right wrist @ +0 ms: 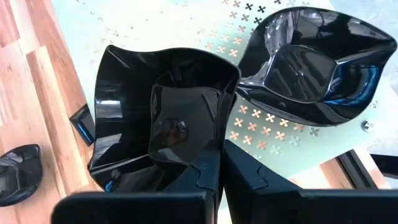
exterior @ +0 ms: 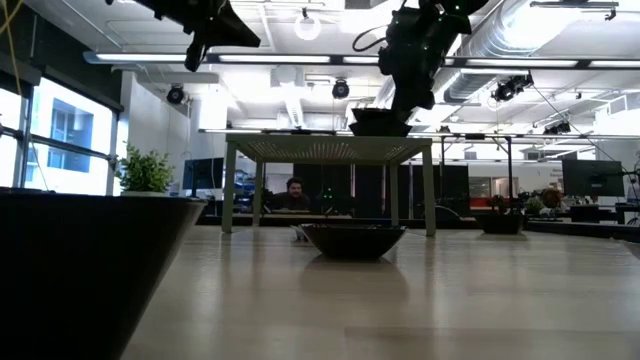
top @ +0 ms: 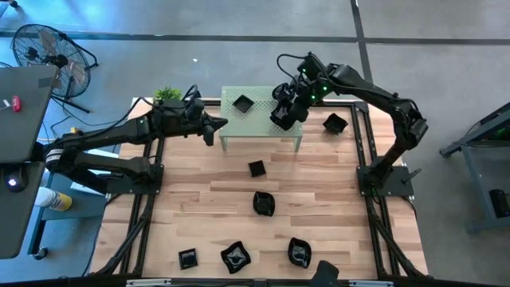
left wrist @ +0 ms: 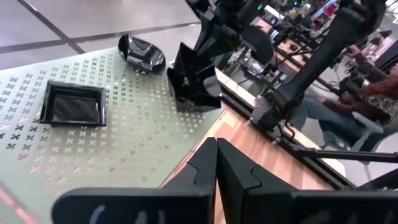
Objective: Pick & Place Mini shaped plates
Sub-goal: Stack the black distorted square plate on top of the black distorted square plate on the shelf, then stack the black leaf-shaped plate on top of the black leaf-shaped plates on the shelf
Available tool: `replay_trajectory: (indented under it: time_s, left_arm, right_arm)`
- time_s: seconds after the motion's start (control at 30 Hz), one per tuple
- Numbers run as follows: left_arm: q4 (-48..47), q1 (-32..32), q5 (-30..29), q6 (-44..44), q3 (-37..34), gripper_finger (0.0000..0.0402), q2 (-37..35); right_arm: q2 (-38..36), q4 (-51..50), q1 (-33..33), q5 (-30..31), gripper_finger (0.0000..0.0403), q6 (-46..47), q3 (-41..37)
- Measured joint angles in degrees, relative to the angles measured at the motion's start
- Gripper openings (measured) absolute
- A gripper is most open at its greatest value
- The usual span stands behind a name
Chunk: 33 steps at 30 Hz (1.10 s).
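A pale green perforated stand (top: 263,131) is at the table's far middle. On it lie a square mini plate (top: 243,103) and a rounded one (right wrist: 311,62). My right gripper (right wrist: 221,165) is over the stand's right end, shut on a wavy-edged black plate (right wrist: 161,118). My left gripper (top: 221,123) hovers shut and empty off the stand's left end. More mini plates lie flat on the wood: one (top: 256,168) before the stand, one (top: 264,203) mid-table, one (top: 335,123) right of the stand. My right gripper pinches the wavy plate's rim (right wrist: 210,149) between its two fingers, slanting down from above. The plate is tilted, its hollow turned up toward the wrist. Its lower edge (left wrist: 194,104) seems to rest on the stand's top near the right end.
Three more black plates (top: 188,258), (top: 236,256), (top: 299,253) lie along the table's near edge. A small green plant (top: 167,94) is at the far left corner. Dark frame rails run along both table sides.
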Motion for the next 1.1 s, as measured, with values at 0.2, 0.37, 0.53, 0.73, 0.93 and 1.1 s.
replay_trajectory:
  time_s: [0.2,0.37,0.53,0.73,0.93,1.1]
  left_arm:
    - [-0.6,0.0,-0.11,0.07,0.02,0.0,0.0]
    - [-0.61,0.0,-0.12,0.07,0.02,0.0,0.0]
    - [-0.61,0.0,-0.13,0.16,0.04,0.0,0.0]
    - [-0.6,0.0,-0.13,1.02,0.04,0.0,0.0]
    - [-1.12,0.0,-0.09,1.12,0.04,0.0,0.0]
    - [-5.27,0.0,0.32,1.17,0.07,0.0,0.0]
  right_arm:
    - [0.0,-0.06,0.0,-0.05,0.0009,-0.38,0.0]
    - [0.0,-0.12,0.0,-1.28,0.0009,0.1,0.0]
    - [0.0,-1.07,0.14,-1.31,0.0011,0.1,-0.02]
    - [0.04,-1.18,0.35,-0.55,0.0039,0.21,-0.02]
    - [0.02,-1.14,0.35,1.42,0.0077,0.53,-0.02]
    - [-1.1,-2.27,1.53,1.6,0.0079,0.58,2.49]
